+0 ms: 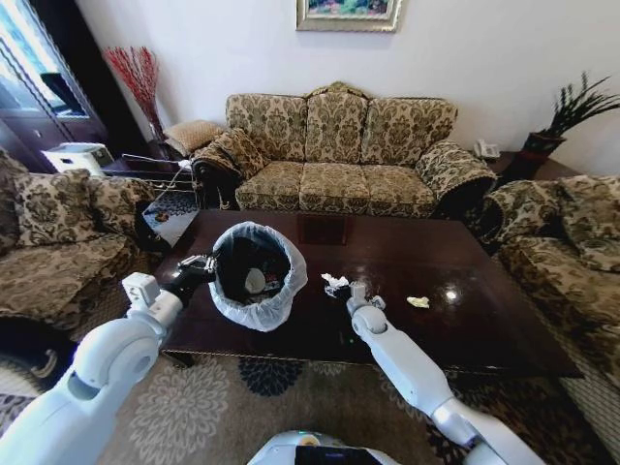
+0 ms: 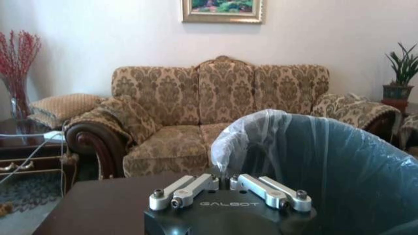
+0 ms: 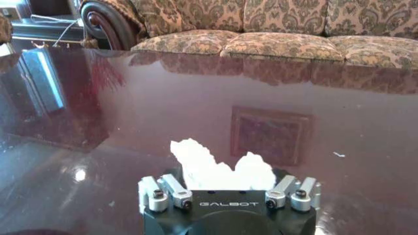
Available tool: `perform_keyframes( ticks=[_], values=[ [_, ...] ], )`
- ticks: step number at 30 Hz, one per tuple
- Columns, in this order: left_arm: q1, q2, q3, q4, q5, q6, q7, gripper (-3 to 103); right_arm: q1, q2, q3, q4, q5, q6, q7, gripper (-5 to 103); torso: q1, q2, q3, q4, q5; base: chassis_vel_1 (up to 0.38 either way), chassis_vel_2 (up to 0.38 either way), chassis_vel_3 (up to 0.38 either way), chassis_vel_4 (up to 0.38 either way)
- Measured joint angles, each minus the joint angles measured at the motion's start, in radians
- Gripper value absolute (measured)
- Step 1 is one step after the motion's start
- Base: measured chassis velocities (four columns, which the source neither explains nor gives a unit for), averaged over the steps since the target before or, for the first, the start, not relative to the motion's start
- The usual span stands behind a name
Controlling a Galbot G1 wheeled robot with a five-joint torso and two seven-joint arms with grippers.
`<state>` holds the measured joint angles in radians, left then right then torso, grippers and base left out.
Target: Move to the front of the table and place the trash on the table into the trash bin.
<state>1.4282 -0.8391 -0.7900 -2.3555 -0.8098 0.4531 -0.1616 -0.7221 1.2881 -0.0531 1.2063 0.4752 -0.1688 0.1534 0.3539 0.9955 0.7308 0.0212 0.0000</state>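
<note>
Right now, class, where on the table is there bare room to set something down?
Free: the table's right end past the yellowish scrap, and the back strip by the sofa. Crowded: the front middle, with the bin, paper wads and right gripper.

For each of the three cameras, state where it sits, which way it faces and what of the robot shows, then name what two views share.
Head view: high on the robot, facing forward and down over the table; both arms show, the left claw at the trash bin.
Left wrist view: behind the left claw, facing the sofa, bin rim alongside.
Right wrist view: behind the right claw, low over the tabletop, white paper wad between its fingers.
Shared: all three show the sofa.
</note>
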Motion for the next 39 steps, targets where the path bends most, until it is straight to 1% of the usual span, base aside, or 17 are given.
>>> perform_keyframes(
  ticks=[1,2,3,4,5,7,8,10,13,15,16,18,19,21,27,33,39],
  values=[
    [0.000,0.000,0.001,0.000,0.000,0.000,0.001,3,0.000,0.006,0.002,-0.004,-0.002,0.001,-0.001,76,0.000,0.000,0.000,0.0001,0.0000,0.000,0.000,0.000,0.000],
    [-0.001,0.000,0.001,0.000,0.001,0.000,0.002,3,0.000,0.012,0.003,-0.006,-0.004,0.002,-0.001,76,0.000,0.000,0.000,0.0001,-0.0001,0.000,0.000,0.000,0.000],
    [-0.001,0.000,0.001,0.000,0.001,0.000,0.003,3,0.000,0.016,0.003,-0.009,-0.005,0.002,-0.001,65,0.000,0.000,0.000,0.0002,0.0000,0.000,0.000,0.000,0.000],
    [-0.001,0.000,0.001,0.001,0.001,0.000,0.004,3,0.001,0.020,0.003,-0.013,-0.008,0.002,-0.001,60,0.000,0.000,0.000,0.0002,0.0000,0.000,0.000,0.000,0.000],
    [-0.001,0.000,0.001,0.001,0.001,0.000,0.004,3,0.001,0.020,0.003,-0.013,-0.008,0.002,-0.001,60,0.000,0.000,0.000,0.0002,0.0000,0.000,0.000,0.000,0.000],
    [0.000,0.000,-0.003,0.001,0.001,0.000,0.009,3,0.003,0.027,0.003,-0.022,-0.016,0.003,-0.001,49,0.000,0.000,0.000,0.0000,0.0000,0.000,0.000,0.000,0.000],
    [0.000,0.000,-0.003,0.001,0.001,0.000,0.009,3,0.003,0.027,0.003,-0.022,-0.016,0.003,-0.001,49,0.000,0.000,0.000,0.0000,0.0000,0.000,0.000,0.000,0.000],
    [0.002,0.000,-0.007,0.001,0.001,0.000,0.012,3,0.003,0.029,0.003,-0.026,-0.019,0.005,0.001,38,0.000,0.000,0.000,0.0001,0.0001,0.000,0.000,0.000,0.000],
    [0.002,0.000,-0.007,0.003,0.001,0.000,0.014,3,0.004,0.027,0.002,-0.027,-0.020,0.006,0.001,33,0.000,0.000,0.000,0.0001,-0.0001,0.000,0.000,0.000,0.000],
    [-0.001,-0.002,-0.007,0.003,0.001,-0.001,0.016,3,0.004,0.024,0.002,-0.028,-0.020,0.006,0.001,22,0.000,0.000,0.000,0.0000,0.0000,0.000,0.000,0.000,0.000],
    [-0.001,-0.002,-0.007,0.003,0.001,-0.001,0.016,3,0.004,0.024,0.002,-0.028,-0.020,0.006,0.001,22,0.000,0.000,0.000,0.0000,0.0000,0.000,0.000,0.000,0.000],
    [-0.002,-0.003,-0.006,0.003,0.001,-0.002,0.018,3,0.004,0.022,0.002,-0.029,-0.020,0.006,0.001,12,0.000,0.000,0.000,0.0000,0.0000,0.000,0.000,0.000,0.000],
    [-0.002,-0.003,-0.006,0.003,0.001,-0.002,0.018,3,0.004,0.022,0.002,-0.029,-0.020,0.006,0.001,12,0.000,0.000,0.000,0.0000,0.0000,0.000,0.000,0.000,0.000],
    [-0.003,-0.004,-0.006,0.003,0.001,-0.002,0.019,3,0.004,0.022,0.004,-0.030,-0.020,0.006,0.001,3,0.000,0.000,0.000,0.0000,0.0000,0.000,0.000,0.000,0.000],
    [-0.004,-0.006,-0.004,0.002,0.002,-0.002,0.020,3,0.003,0.020,0.021,-0.003,-0.024,0.016,0.004,0,0.000,0.000,0.000,0.0000,0.0003,0.000,0.000,0.000,0.000],
    [0.003,-0.017,0.000,-0.003,0.015,-0.002,0.022,3,0.005,-0.044,0.043,0.225,0.001,0.001,0.021,0,0.000,0.000,0.000,-0.0003,-0.0001,0.000,0.000,0.000,0.000],
    [0.009,-0.032,0.016,-0.001,0.039,-0.002,0.027,3,0.076,-0.114,0.009,0.457,0.039,-0.020,0.042,0,0.000,0.000,0.000,0.0000,-0.0003,0.000,0.000,0.000,0.000]
  ],
)
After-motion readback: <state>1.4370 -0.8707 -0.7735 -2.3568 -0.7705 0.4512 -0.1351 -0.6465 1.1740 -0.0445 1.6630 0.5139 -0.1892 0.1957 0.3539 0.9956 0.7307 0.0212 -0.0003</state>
